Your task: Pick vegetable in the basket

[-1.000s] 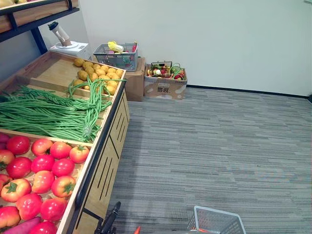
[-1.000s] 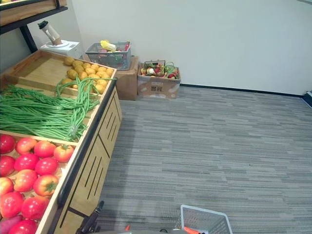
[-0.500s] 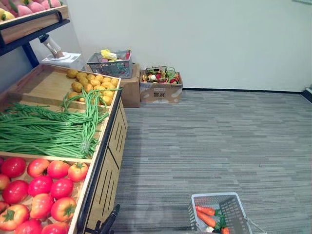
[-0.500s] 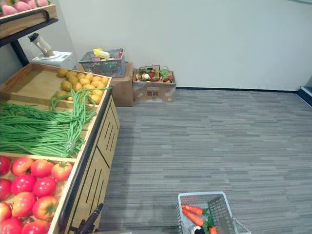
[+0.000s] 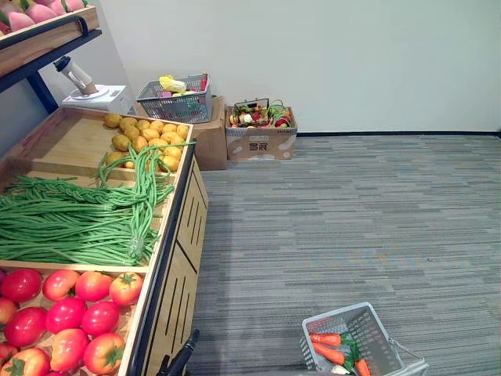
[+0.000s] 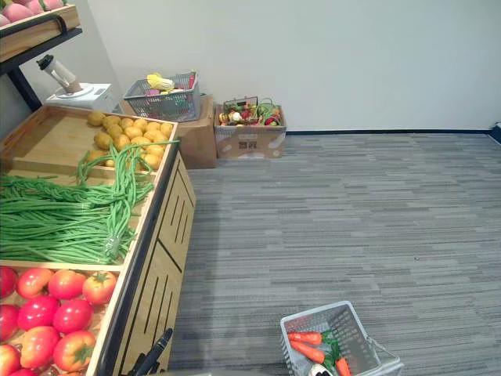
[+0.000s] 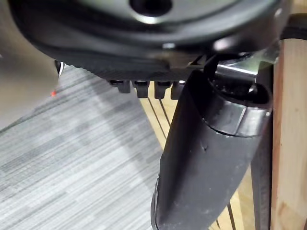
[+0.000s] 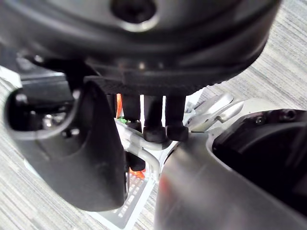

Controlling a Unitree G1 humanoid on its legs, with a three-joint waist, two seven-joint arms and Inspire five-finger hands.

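A grey mesh basket (image 5: 337,313) hangs low at my right side over the carpet, with orange carrots (image 5: 327,352) and something green inside. In the right wrist view my right hand (image 8: 72,158) has its fingers (image 8: 153,124) curled over the basket's metal handle (image 8: 144,151). My left hand (image 5: 178,362) hangs beside the front of the wooden vegetable stand (image 5: 168,258). Its thumb (image 7: 206,158) and fingers look relaxed and hold nothing.
The stand at my left holds red tomatoes (image 5: 78,309), long green beans (image 5: 78,219) and yellow potatoes (image 5: 145,133). By the far wall stand a scale (image 5: 94,95), another grey basket (image 5: 176,98) on a carton and an open cardboard box (image 5: 261,133). Grey carpet stretches to the right.
The whole picture has shifted, so the camera has moved. More of the basket shows now, and the carrots in it have come into sight.
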